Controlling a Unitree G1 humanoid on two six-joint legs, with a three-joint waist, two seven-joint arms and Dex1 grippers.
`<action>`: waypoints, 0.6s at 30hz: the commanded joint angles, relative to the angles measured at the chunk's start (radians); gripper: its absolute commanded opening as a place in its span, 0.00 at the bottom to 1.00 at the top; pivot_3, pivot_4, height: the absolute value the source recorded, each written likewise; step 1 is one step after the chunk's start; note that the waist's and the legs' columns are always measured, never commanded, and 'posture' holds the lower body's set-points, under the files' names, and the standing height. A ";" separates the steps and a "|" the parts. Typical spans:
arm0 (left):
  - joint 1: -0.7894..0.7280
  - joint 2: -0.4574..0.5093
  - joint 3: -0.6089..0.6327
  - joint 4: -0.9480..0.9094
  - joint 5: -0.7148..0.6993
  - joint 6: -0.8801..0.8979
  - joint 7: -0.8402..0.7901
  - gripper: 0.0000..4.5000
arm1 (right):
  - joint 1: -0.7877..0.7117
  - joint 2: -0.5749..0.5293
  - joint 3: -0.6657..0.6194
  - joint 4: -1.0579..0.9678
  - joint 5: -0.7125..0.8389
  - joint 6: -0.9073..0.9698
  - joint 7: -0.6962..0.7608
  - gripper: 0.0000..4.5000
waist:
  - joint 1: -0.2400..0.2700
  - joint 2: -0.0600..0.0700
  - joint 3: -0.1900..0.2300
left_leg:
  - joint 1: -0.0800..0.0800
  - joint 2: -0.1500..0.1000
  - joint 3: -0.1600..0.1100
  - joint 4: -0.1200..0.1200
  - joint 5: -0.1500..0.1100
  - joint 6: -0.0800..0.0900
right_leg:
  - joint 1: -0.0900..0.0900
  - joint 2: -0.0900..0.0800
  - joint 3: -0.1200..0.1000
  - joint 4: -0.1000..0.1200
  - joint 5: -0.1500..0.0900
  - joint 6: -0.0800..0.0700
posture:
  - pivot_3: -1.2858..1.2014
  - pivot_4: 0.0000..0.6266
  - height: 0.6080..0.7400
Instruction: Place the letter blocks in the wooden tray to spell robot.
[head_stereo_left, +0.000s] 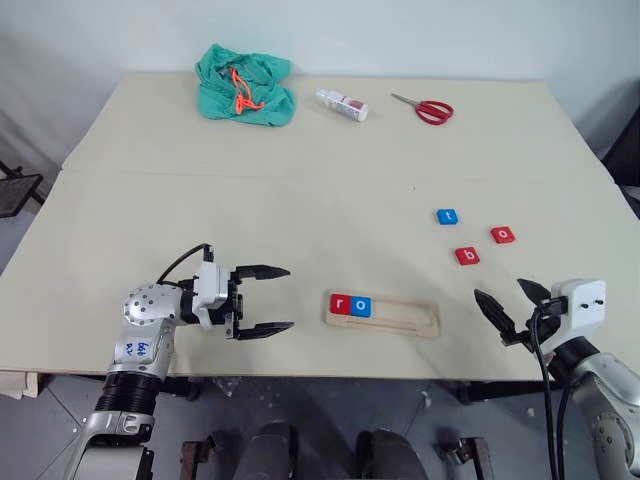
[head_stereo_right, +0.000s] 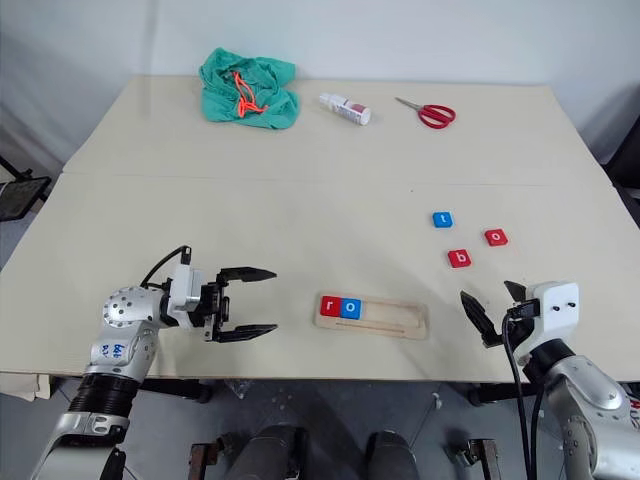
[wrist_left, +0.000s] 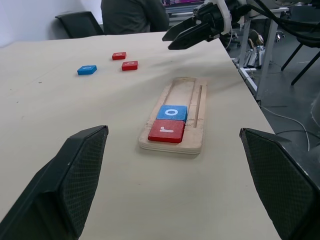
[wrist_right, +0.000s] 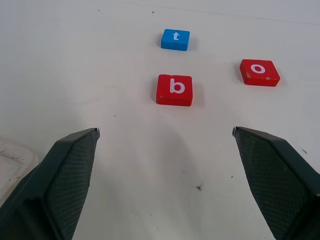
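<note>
A pale table (head_stereo_left: 300, 200) carries the wooden tray (head_stereo_left: 400, 322), which lies in the lower middle of the left eye view, near the front edge. Two letter blocks sit side by side, touching, at the tray's left end: a red block marked "r" (head_stereo_left: 340, 304) and a blue block marked "o" (head_stereo_left: 362, 307). The rest of the slot is bare wood.

The other three blocks lie loose on the table, right of centre and apart from one another: a blue "t" (head_stereo_left: 447, 216), a red "o" (head_stereo_left: 503, 234) to its lower right, and a red "b" (head_stereo_left: 467, 256) below and between them. The right wrist view shows these white lowercase letters plainly.

The left gripper (head_stereo_left: 275, 299) hangs at lower left, level, pointing toward the tray, its two black fingers spread wide and holding nothing. The right gripper (head_stereo_left: 510, 305) sits at lower right, below the loose blocks, also spread and empty.

Along the far edge, in the upper part of the frame, lie a crumpled green cloth (head_stereo_left: 245, 85) with an orange cord (head_stereo_left: 241, 95), a small white bottle (head_stereo_left: 342, 104) whose label is too small to read, and red-handled scissors (head_stereo_left: 428, 109). In the left wrist view a seated person (wrist_left: 132, 15) shows beyond the table.
</note>
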 joint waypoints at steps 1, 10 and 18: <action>-0.017 0.009 0.011 -0.002 -0.010 -0.013 -0.002 0.99 | -0.087 -0.045 0.004 -0.020 0.020 0.095 -0.038 1.00 | -0.001 0.000 0.000 | 0.000 0.000 0.000 0.000 0.000 0.000 | 0.000 0.000 0.000 0.000 0.000 0.000 | 0.52 0.24 1.00; -0.001 0.007 0.000 -0.039 -0.022 -0.006 -0.019 0.99 | -0.397 -0.126 0.094 0.207 -0.009 0.279 -0.031 1.00 | -0.003 0.000 0.000 | 0.000 0.000 0.000 -0.002 0.000 0.000 | -0.001 0.000 0.001 0.000 0.000 0.000 | 0.52 0.24 1.00; 0.028 0.003 -0.004 -0.084 -0.019 -0.008 0.004 0.99 | -0.514 -0.126 0.185 0.359 -0.064 0.293 -0.003 1.00 | -0.001 0.000 0.000 | -0.001 0.000 0.000 -0.004 0.000 0.000 | -0.003 -0.001 0.000 0.000 0.000 0.000 | 0.52 0.24 1.00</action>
